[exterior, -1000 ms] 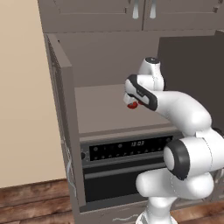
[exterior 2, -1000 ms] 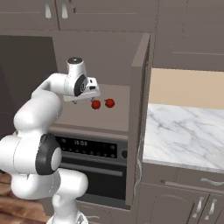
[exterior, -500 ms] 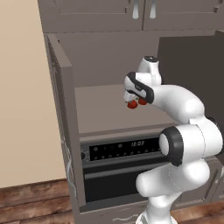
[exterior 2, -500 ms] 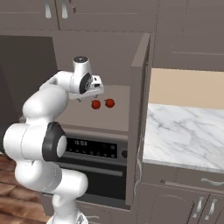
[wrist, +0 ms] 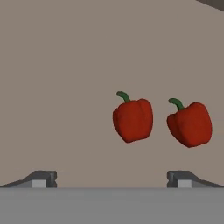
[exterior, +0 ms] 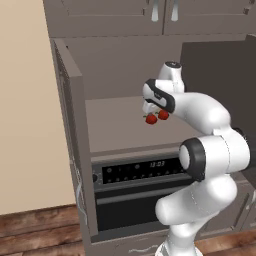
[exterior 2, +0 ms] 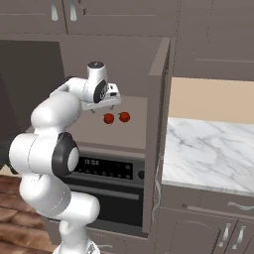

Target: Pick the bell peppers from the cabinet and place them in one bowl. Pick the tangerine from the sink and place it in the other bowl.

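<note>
Now reaching deeper into the cabinet (exterior: pixel 70 150) than 1 second ago. Hand (exterior 2: pixel 105 107) wide, holding nothing, hovering just above the 2 bell peppers (wrist: pixel 133 120) on the shelf niche. Likely lining up a first grasp; neither pepper lifted yet.

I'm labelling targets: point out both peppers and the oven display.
Left pepper (wrist: pixel 133 120), hand view, middle of its red body.
Right pepper (wrist: pixel 190 124), hand view, middle of its red body.
Oven display (exterior: pixel 157 164), left base view, on the digits.

Glossy red bell peppers (wrist: pixel 161 121) on matt grey-brown wood cabinet (exterior: pixel 70 150).
</note>
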Robot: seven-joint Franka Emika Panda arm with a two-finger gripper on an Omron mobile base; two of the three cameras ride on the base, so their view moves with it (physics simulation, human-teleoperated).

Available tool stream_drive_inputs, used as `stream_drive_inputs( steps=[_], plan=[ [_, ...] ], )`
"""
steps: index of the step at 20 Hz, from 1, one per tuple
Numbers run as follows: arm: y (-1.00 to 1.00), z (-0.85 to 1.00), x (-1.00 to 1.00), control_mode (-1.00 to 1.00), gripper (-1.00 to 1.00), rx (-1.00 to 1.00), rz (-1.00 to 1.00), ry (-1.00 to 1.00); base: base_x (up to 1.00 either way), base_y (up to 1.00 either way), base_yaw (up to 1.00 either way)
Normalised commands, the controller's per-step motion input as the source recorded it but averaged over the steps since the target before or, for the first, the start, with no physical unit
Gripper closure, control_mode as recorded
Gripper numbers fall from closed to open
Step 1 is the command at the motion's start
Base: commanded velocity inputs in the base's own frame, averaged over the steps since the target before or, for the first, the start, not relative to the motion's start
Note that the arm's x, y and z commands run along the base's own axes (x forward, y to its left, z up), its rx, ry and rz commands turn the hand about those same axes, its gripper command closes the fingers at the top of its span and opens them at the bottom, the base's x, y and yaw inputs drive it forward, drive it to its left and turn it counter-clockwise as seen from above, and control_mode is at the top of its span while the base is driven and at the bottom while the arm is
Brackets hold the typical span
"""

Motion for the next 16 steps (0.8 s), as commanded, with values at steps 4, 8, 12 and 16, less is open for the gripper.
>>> stream_drive_inputs(
  steps=[4,8,12,16],
  plan=[
    [0.00,-0.09,0.28,-1.00,-1.00,0.00,0.00,0.00,0.00,0.00,0.00],
    [0.00,-0.15,0.31,-1.00,-1.00,0.00,0.00,0.00,0.00,0.00,0.00],
    [0.00,-0.16,0.26,-1.00,-1.00,0.00,0.00,0.00,0.00,0.00,0.00],
    [0.00,-0.17,0.22,-1.00,-1.00,0.00,0.00,0.00,0.00,0.00,0.00]
  ],
)
